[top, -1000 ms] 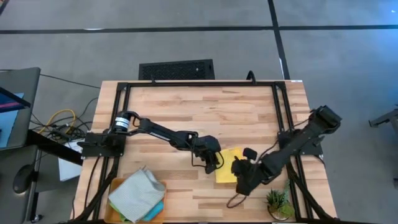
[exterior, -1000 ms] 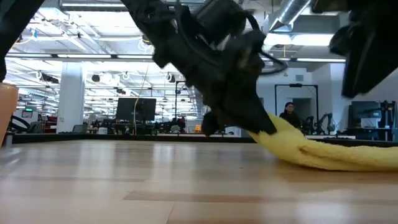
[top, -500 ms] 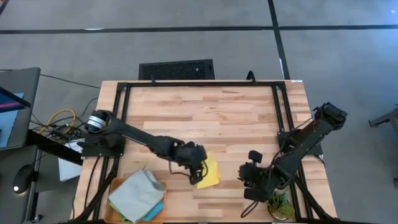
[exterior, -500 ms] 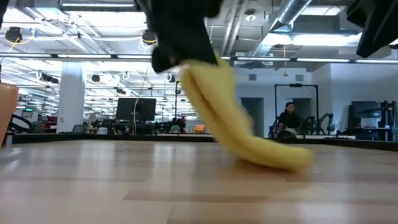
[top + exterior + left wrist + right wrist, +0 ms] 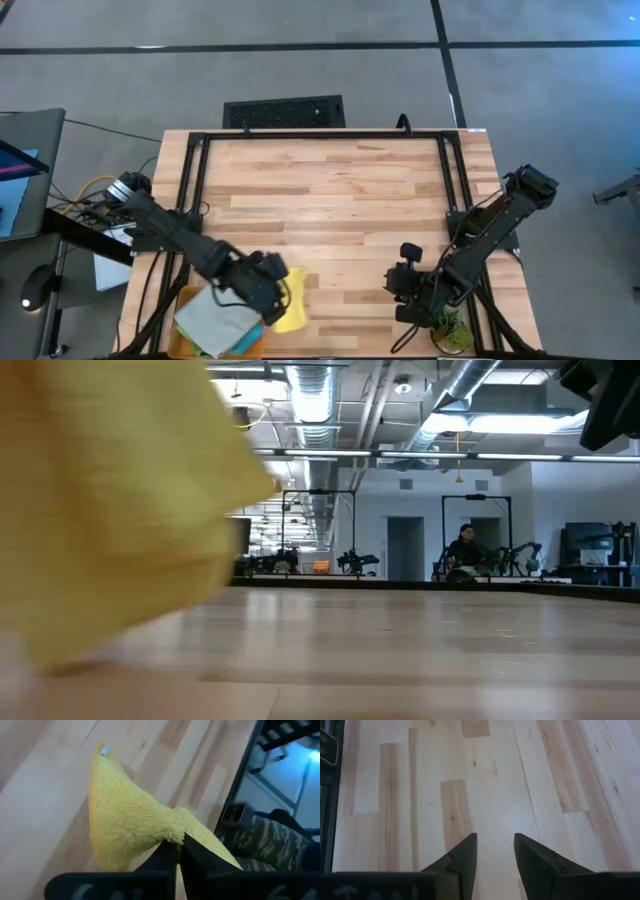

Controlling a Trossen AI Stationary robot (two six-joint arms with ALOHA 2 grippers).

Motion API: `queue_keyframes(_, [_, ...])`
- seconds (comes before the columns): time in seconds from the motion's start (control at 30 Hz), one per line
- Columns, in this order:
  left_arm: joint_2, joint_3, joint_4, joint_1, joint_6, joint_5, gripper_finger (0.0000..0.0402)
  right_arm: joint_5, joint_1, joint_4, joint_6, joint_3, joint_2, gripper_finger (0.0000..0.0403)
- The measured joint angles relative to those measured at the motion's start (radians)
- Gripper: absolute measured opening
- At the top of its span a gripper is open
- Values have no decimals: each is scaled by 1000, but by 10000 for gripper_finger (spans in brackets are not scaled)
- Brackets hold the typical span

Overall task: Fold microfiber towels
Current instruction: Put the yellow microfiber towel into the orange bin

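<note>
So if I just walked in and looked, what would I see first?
You'd spot the bright yellow towel first, pinched in the left gripper near the table's front left, right beside the orange tray stacked with a grey towel over a teal towel. In the low view the yellow cloth fills one whole side. The right gripper hangs open over bare wood on the other side.

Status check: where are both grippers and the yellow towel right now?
Left gripper shut on yellow towel, beside orange tray holding grey towel. Right gripper open, empty, near potted plant. Nothing in the way.
</note>
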State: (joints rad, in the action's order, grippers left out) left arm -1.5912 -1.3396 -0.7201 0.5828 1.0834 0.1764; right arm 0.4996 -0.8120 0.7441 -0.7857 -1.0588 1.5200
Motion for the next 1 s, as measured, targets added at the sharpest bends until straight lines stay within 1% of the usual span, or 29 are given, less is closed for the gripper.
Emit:
queue_keyframes(0.2, [23,0,-142,120,256,5,0,0,11,5,0,0,0,154])
queue_keyframes(0.33, [33,0,-194,192,366,17,0,0,23,4,0,0,0,154])
queue_keyframes(0.53, [69,-1,-261,294,533,134,0,0,50,3,1,0,0,154])
queue_keyframes(0.63, [87,0,-329,342,632,153,0,0,63,4,0,0,0,154])
queue_keyframes(0.7, [90,-1,-383,373,699,133,0,-1,71,3,1,0,0,154])
queue_keyframes(0.87, [86,3,-498,434,861,4,0,-2,82,4,1,0,0,154])
queue_keyframes(1.0, [85,3,-549,471,949,-30,0,-1,82,4,1,0,0,154])
